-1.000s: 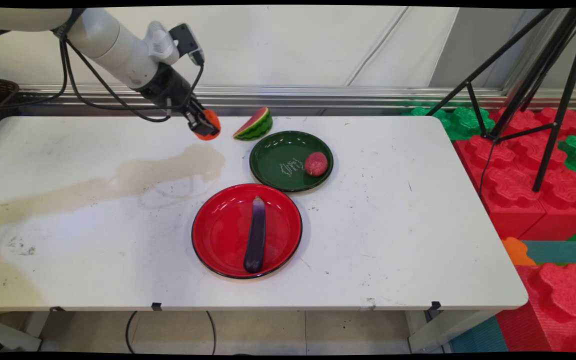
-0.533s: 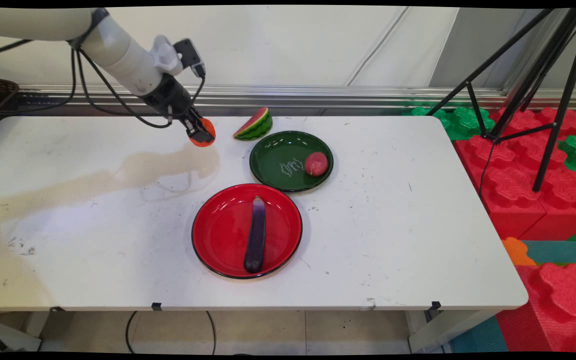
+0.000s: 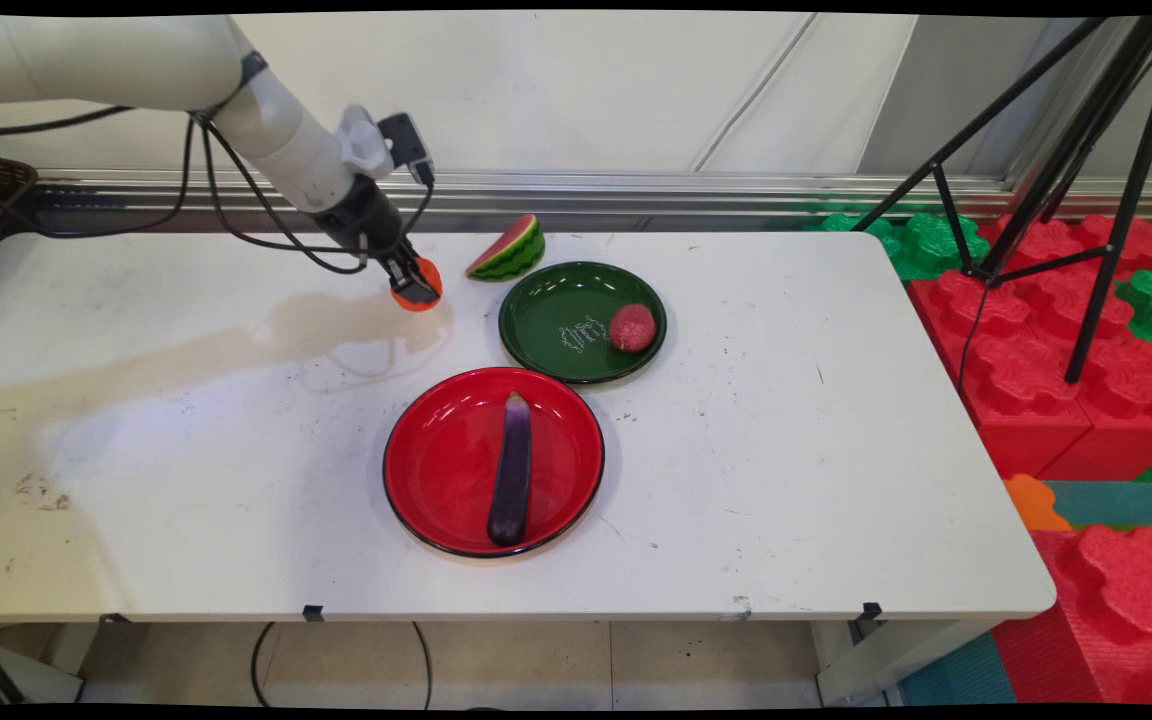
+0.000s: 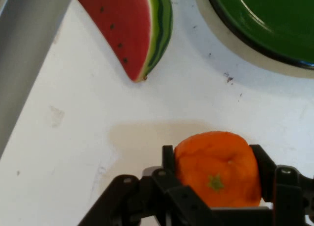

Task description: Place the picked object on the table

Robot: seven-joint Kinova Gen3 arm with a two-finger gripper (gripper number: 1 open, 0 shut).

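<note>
The claw [image 4: 216, 174] is clamped on an orange [image 4: 218, 167] near the bench's [image 3: 786, 480] far edge, beside the watermelon slice [image 4: 130, 27] and green plate [image 4: 267, 22].

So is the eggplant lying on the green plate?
No, the eggplant lies on the red plate; the green plate holds only a reddish lychee.

Hand [image 3: 416, 287] grips orange [image 3: 423, 292] over table [image 3: 836, 450], near watermelon slice [image 3: 508, 249].
</note>
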